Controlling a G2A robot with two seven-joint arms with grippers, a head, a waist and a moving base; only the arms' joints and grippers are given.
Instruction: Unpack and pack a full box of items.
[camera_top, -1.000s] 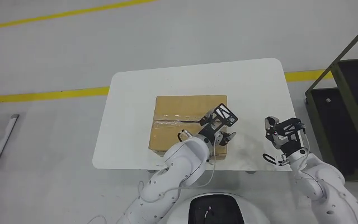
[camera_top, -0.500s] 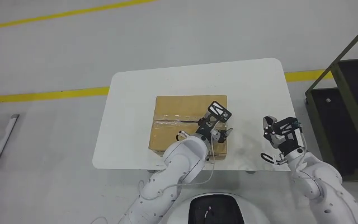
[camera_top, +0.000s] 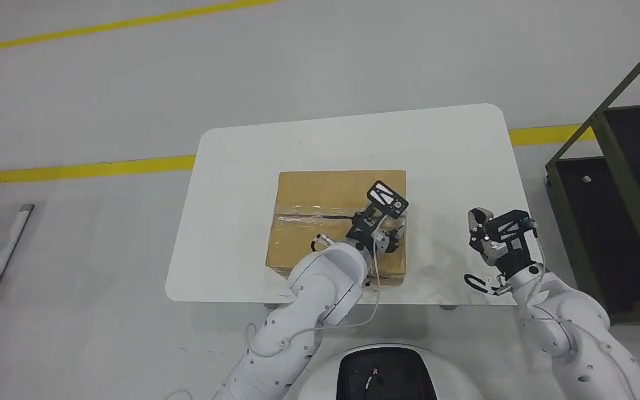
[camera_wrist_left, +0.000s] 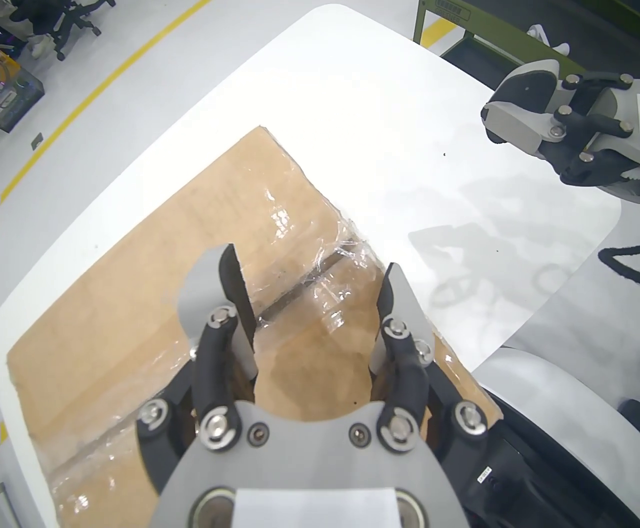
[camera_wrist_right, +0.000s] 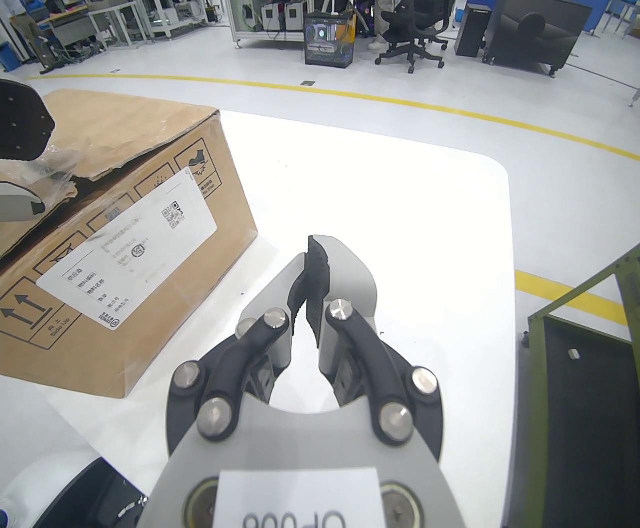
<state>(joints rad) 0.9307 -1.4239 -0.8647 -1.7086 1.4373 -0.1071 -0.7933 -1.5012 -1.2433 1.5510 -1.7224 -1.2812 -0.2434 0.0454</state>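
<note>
Looking down from the top view, a closed brown cardboard box (camera_top: 325, 205) sits on a white rounded table (camera_top: 450, 150). The left gripper (camera_top: 383, 217) hangs over the box's taped top seam, at the end nearest the right gripper (camera_top: 497, 240). The right gripper is over bare table, apart from the box.

In the left wrist view, the left gripper's (camera_wrist_left: 310, 270) two grey fingers (camera_wrist_left: 200, 285) stand wide apart with nothing between them. Directly beneath them runs the crinkled clear tape (camera_wrist_left: 305, 290) along the seam where the box flaps meet. The cardboard lid extends beyond and to the left of the fingertips. The right gripper is farther off, above the table.

In the right wrist view, the right gripper's (camera_wrist_right: 311, 280) black ribbed pads (camera_wrist_right: 317, 270) are pressed together, holding nothing. The box stands on the table beside these fingers, near but not touching. A white printed label (camera_wrist_right: 130, 240) on its side wall faces them. A green metal cart (camera_wrist_right: 585, 325) stands off the table on the fingers' other side.
</note>
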